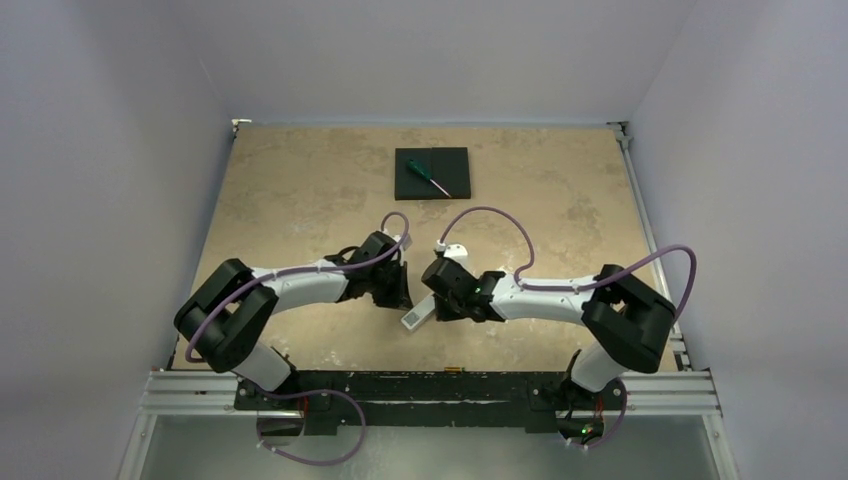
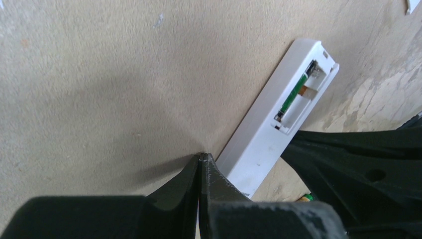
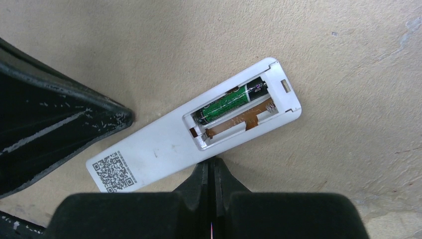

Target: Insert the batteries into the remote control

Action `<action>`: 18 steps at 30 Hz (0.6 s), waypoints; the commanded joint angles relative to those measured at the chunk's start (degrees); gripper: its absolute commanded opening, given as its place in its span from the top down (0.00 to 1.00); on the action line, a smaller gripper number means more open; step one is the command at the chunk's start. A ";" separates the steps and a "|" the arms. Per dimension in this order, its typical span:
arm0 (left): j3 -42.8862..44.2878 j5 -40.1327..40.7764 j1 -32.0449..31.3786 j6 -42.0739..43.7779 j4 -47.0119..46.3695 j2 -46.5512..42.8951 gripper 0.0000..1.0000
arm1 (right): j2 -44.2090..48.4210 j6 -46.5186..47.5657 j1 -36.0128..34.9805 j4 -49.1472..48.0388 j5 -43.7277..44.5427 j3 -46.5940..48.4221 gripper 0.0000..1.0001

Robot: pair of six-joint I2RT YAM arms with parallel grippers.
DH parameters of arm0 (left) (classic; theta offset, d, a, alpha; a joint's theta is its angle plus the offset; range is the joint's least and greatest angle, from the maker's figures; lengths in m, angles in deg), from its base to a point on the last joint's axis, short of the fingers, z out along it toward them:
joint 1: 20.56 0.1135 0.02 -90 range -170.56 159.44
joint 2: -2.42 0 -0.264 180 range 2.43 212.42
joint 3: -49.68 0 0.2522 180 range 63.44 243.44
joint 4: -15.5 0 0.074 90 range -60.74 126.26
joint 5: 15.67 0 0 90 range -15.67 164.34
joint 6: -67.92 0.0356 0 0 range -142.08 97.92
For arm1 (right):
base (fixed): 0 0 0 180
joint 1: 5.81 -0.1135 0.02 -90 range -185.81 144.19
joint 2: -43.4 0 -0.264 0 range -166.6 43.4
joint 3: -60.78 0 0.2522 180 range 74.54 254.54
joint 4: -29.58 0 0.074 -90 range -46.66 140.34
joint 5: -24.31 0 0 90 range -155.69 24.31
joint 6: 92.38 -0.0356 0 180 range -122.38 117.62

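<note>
The white remote control (image 3: pixel 164 144) lies back up on the table, with a QR label and its battery compartment open. One green and black battery (image 3: pixel 231 102) sits in the far slot; the near slot shows bare copper. The remote also shows in the left wrist view (image 2: pixel 268 134) and the top view (image 1: pixel 415 315). My right gripper (image 3: pixel 212 160) is shut and empty, its tips against the remote's near long edge. My left gripper (image 2: pixel 203 155) is shut and empty, its tips at the remote's other long side. The goldish-green end of a second battery (image 2: pixel 304 197) peeks out under the right gripper's body.
A black square pad (image 1: pixel 432 172) with a green-handled screwdriver (image 1: pixel 425 176) on it lies at the back middle of the table. A small white piece (image 2: pixel 411 6) shows at the top right corner of the left wrist view. Both arms crowd the remote from either side.
</note>
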 commanded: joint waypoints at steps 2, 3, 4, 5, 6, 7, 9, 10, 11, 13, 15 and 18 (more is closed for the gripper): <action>-1.95 0.77 -2.80 -0.20 -0.17 -1.24 1.00 | -1.32 2.02 -0.04 1.87 2.03 2.16 1.00; -2.05 0.96 -3.19 -0.40 -0.28 -1.34 1.00 | -1.44 2.18 -0.04 1.99 2.08 2.30 1.00; -2.06 0.99 -3.65 -0.66 -0.39 -1.37 1.00 | -1.71 2.37 -0.04 2.10 2.17 2.50 1.00; -2.00 0.97 -4.06 -1.02 -0.40 -1.45 1.00 | -1.94 2.69 -0.04 2.27 2.28 2.81 1.00; -1.91 1.11 -4.64 -1.24 -0.45 -1.52 1.00 | -2.27 3.05 -0.04 2.58 2.47 3.11 1.00; -1.82 1.20 -5.06 -1.38 -0.44 -1.67 1.00 | -2.63 3.42 0.01 2.96 2.70 3.46 1.00; -1.71 1.48 -5.90 -1.77 -0.42 -1.94 1.00 | -3.26 4.17 0.05 3.69 3.37 4.20 1.00; -1.63 1.70 -6.24 -1.92 -0.41 -2.04 1.00 | -3.40 4.46 0.11 3.94 3.70 4.50 1.00; -1.62 1.84 -6.71 -2.17 -0.45 -2.15 1.00 | -3.56 4.76 0.21 4.02 3.81 4.69 1.00; -1.74 2.27 -7.49 -2.85 -0.79 -2.33 1.00 | -3.81 5.24 0.52 4.04 3.75 5.03 1.00; -2.02 2.71 -8.54 -3.98 -1.77 -2.23 1.00 | -4.23 5.76 0.73 4.16 3.70 5.49 1.00; -2.26 3.20 -10.43 -5.53 -3.24 -1.56 1.00 | -4.51 6.16 0.92 5.16 4.74 6.13 1.00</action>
